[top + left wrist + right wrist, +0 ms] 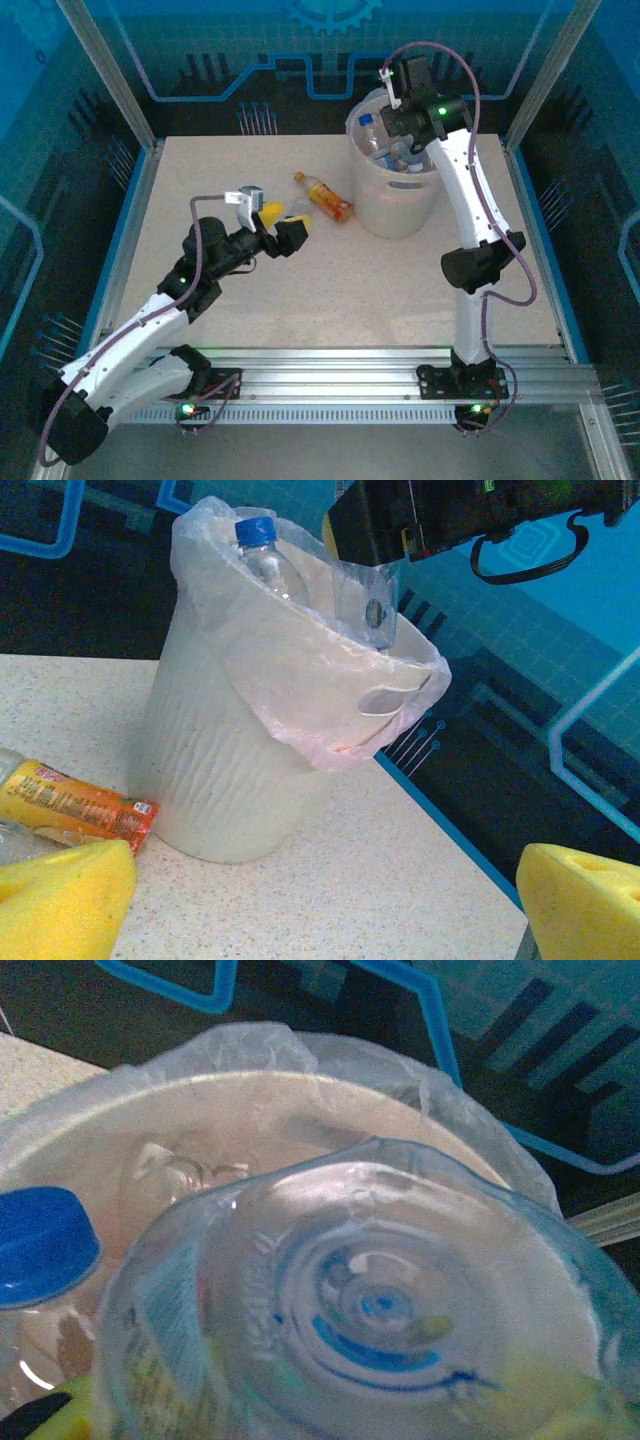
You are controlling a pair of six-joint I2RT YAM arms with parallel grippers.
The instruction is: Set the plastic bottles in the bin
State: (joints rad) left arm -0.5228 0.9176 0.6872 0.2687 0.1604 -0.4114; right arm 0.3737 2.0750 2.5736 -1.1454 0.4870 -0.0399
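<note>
The bin stands at the back right of the table, lined with a thin plastic bag; it also shows in the left wrist view and the right wrist view. My right gripper hangs over its mouth, letting go of a clear plastic bottle whose base faces the wrist camera. A blue-capped bottle stands inside the bin. An orange-labelled bottle lies on the table left of the bin. My left gripper is open and empty, just short of that bottle.
The table's back edge runs close behind the bin. A metal rail crosses the near edge between the arm bases. Bare tabletop lies in front of the bin.
</note>
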